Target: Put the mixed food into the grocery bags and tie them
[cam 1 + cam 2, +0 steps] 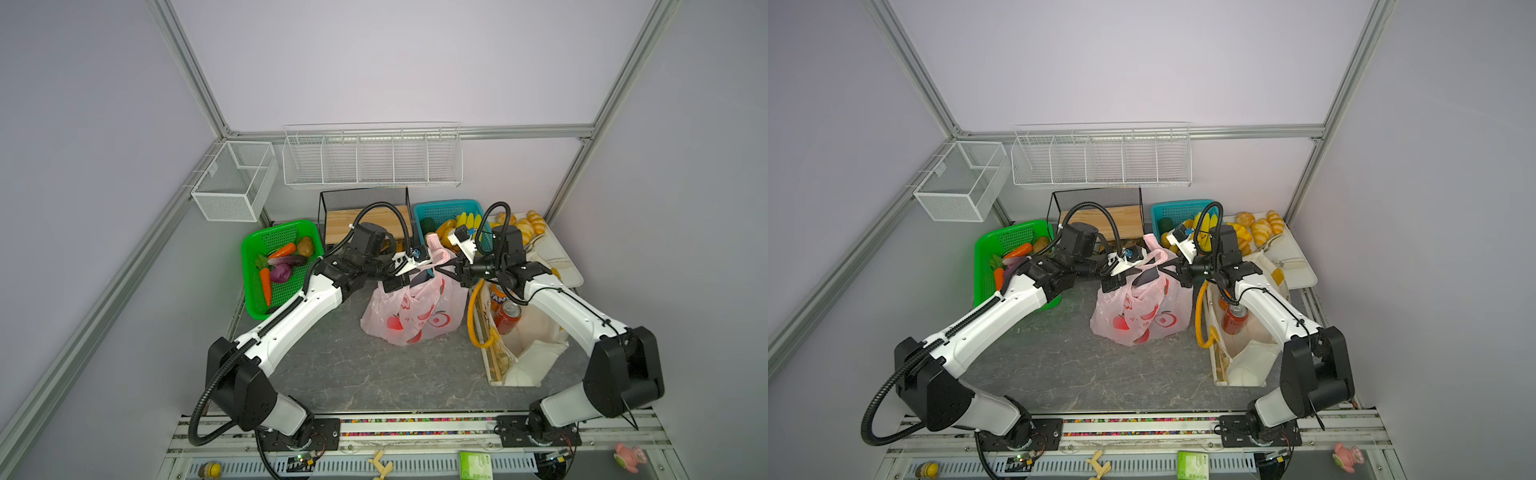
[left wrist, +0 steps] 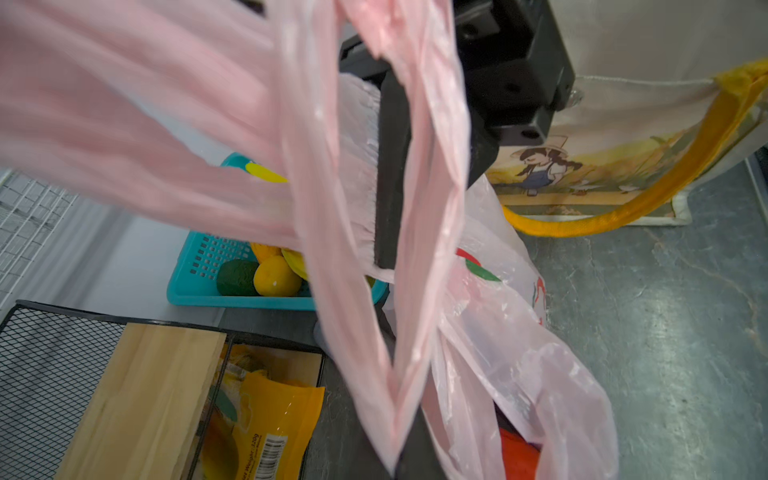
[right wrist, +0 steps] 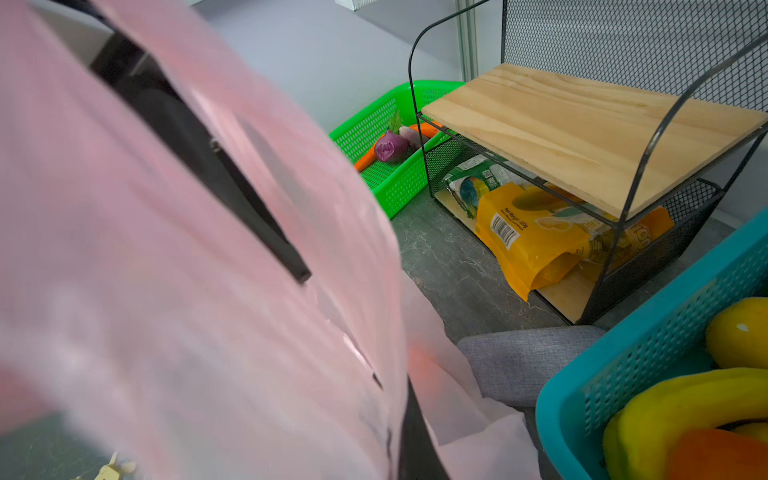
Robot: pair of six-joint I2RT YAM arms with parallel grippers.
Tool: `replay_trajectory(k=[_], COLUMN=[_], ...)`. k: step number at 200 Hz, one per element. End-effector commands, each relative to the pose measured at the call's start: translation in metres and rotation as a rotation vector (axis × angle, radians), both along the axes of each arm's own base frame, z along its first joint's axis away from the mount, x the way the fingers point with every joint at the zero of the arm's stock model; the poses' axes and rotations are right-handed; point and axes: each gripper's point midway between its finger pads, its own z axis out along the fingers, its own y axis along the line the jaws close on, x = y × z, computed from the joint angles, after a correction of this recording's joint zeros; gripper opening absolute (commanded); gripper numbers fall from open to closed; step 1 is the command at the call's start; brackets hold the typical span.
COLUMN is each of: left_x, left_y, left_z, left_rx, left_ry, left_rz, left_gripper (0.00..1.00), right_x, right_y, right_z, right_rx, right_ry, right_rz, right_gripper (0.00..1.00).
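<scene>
The pink bag stands on the counter beside the canvas tote. Its handles are drawn up between the left gripper and right gripper, both clenched on the thin film. A hard pull could tear a handle or topple the bag.

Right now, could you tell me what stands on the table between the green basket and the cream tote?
The pink fruit-print plastic bag, seen in both top views.
</scene>
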Motion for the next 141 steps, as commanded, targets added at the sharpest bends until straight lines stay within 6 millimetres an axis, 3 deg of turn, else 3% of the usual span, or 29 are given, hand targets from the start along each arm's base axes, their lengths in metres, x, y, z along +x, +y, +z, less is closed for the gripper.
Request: replay_trajectory(k=[1, 141], left_x=[0.002, 0.013], left_y=[0.008, -0.016], left_z=[-0.009, -0.008], left_rx=[0.131, 0.166], left_ry=[-0.027, 0.017], left_rz=[-0.022, -0.064], left_gripper=[0.0, 0.0], right_x=[-0.008, -0.012], right_y=[0.001, 0.003], right_z=[0.006, 0.01], right_rx=[0.015, 0.085], right_ry=[-0.036, -0.073], right_rz=[0.062, 0.069], right_gripper=[0.12, 0.46])
